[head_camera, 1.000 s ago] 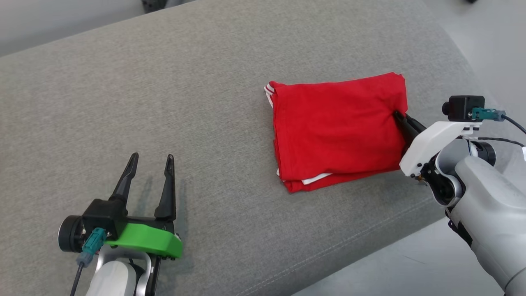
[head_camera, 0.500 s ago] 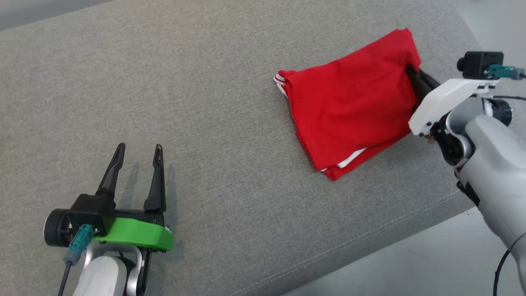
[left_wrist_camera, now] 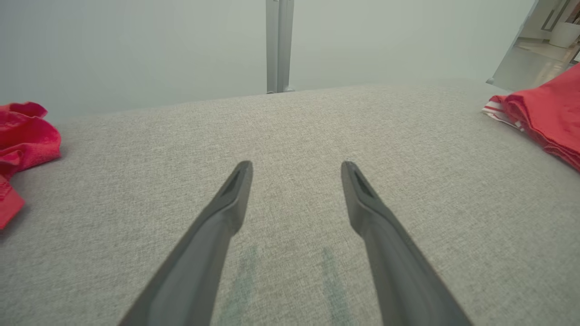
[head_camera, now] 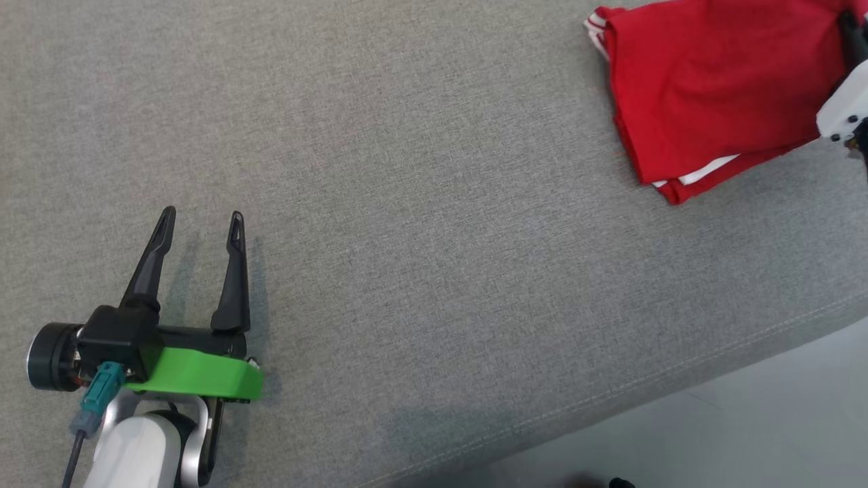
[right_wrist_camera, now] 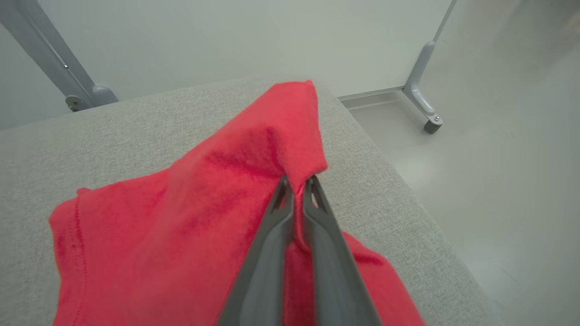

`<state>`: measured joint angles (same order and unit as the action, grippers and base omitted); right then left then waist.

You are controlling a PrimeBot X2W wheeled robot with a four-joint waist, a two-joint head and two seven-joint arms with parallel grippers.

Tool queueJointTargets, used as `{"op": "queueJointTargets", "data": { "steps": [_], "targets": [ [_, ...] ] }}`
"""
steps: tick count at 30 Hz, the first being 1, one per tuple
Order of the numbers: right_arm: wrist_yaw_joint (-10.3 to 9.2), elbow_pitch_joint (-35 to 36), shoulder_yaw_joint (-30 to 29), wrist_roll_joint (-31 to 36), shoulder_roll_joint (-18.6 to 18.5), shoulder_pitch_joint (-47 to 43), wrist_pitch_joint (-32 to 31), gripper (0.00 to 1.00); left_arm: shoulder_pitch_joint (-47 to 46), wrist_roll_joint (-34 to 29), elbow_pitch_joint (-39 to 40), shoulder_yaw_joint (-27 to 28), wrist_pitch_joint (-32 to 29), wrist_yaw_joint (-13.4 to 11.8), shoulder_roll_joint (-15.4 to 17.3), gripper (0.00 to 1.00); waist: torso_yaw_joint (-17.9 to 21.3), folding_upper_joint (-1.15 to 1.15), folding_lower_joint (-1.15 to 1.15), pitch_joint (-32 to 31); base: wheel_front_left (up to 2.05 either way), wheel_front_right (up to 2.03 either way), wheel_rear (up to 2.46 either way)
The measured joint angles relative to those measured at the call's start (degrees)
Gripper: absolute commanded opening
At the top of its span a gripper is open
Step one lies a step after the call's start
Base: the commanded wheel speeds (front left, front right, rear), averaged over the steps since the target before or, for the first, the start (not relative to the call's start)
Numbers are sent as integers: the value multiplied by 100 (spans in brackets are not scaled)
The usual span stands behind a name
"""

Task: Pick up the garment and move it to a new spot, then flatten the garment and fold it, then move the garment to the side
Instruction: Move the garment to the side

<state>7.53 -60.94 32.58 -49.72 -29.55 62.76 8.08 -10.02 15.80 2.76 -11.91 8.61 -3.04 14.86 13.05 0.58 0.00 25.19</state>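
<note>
Right gripper [right_wrist_camera: 297, 185]: we see it clenched on the garment [head_camera: 712, 88], at its right edge.
Left gripper [head_camera: 201, 215]: spread, empty, well left of the garment.
Nearer arm: we judge the right.

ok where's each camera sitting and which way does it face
Head: up on the head, facing down at the cushion; left gripper lower left, open.
Left wrist: on that arm, looking along its open fingers across the cushion.
Right wrist: on that arm, looking along the right gripper, shut on the garment.
Shared: all three show the garment.
</note>
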Motion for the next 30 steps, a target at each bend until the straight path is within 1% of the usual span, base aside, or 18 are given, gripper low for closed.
{"op": "queueJointTargets", "data": {
  "steps": [5, 8, 13, 18, 19, 20, 21, 25, 26, 30],
  "targets": [
    [1, -508, -79, 130, -179, 215, 208, 0, 9, -42, 244, -29, -102, -27, 70, 100, -65, 0, 0, 241, 0, 0, 0],
    [0, -813, -43, 331, -250, 338, 333, 0, 9, -76, 358, -63, -166, -32, 108, 100, -127, 0, 0, 342, 0, 0, 0],
    [1, -1111, -11, 713, -263, 609, 577, 0, 8, -123, 522, -63, -264, -58, 197, 100, -213, 0, 0, 480, 0, 0, 0],
    [1, -1247, -179, 964, -225, 683, 665, 0, 9, -132, 608, -93, -327, -86, 229, 100, -262, 0, 0, 556, 0, 0, 0],
    [1, -1258, -248, 1017, -229, 686, 666, 19, 10, -133, 615, -101, -335, -99, 231, 100, -269, 0, 0, 560, 0, 0, 0],
    [1, -1269, -312, 1081, -233, 686, 668, 48, 10, -133, 617, -108, -349, -100, 232, 100, -275, 0, 0, 560, 0, 0, 0],
    [1, -1276, -383, 1136, -240, 686, 673, 100, 11, -133, 619, -116, -349, -100, 233, 100, -277, 0, 0, 555, 0, 0, 0],
    [1, -1282, -793, 1514, -326, 683, 692, 100, 27, -132, 606, -140, -349, -111, 233, 100, -259, 0, 0, 502, 0, 0, 0],
    [1, -1282, -793, 1514, -326, 683, 692, 100, 27, -132, 606, -140, -349, -111, 233, 100, -259, 0, 0, 502, 0, 0, 0],
    [0, -1182, -1124, 1759, -246, 640, 693, 100, 28, -126, 553, -168, -323, -126, 223, 100, -224, 0, 0, 425, 0, 0, 0]
  ]
}}
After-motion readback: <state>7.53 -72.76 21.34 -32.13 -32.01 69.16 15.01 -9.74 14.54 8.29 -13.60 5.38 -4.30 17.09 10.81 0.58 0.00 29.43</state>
